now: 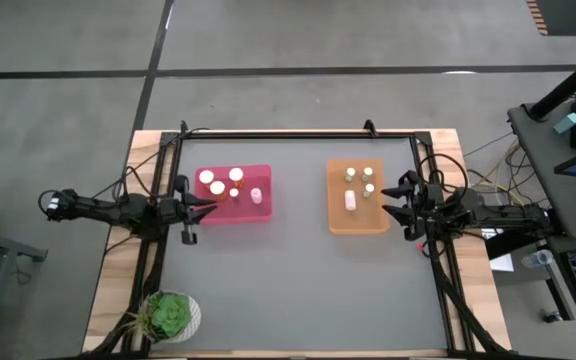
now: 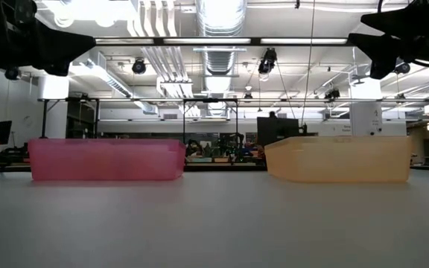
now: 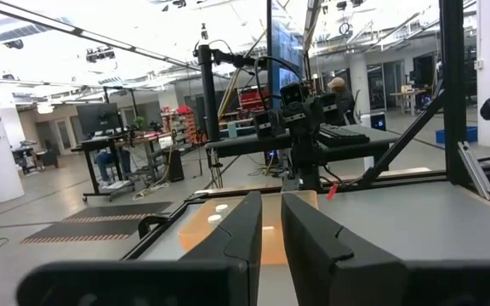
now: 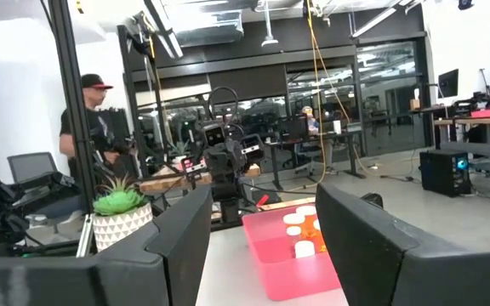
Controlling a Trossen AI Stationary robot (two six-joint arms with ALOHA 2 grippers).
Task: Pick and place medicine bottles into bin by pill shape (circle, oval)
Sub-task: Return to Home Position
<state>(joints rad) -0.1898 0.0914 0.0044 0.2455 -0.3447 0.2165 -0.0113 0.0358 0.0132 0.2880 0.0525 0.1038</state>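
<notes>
The pink bin (image 1: 233,206) sits left of centre on the grey table and holds several white-capped medicine bottles (image 1: 218,187). The orange bin (image 1: 358,218) sits right of centre with several smaller pale bottles (image 1: 368,187), one lying on its side (image 1: 349,200). Both bins rest flat on the table in the low view, pink (image 2: 106,160) and orange (image 2: 339,159). My left gripper (image 1: 209,207) hovers shut at the pink bin's left side. My right gripper (image 1: 388,201) hovers open at the orange bin's right side, nothing between its fingers. No bottle stands loose on the table.
A white pot with a green plant (image 1: 168,316) stands at the table's near left corner. A black frame (image 1: 298,133) runs along the table's far edge and sides. In the right wrist view a person (image 4: 92,119) stands beyond the table. Bare grey tabletop lies between and in front of the bins.
</notes>
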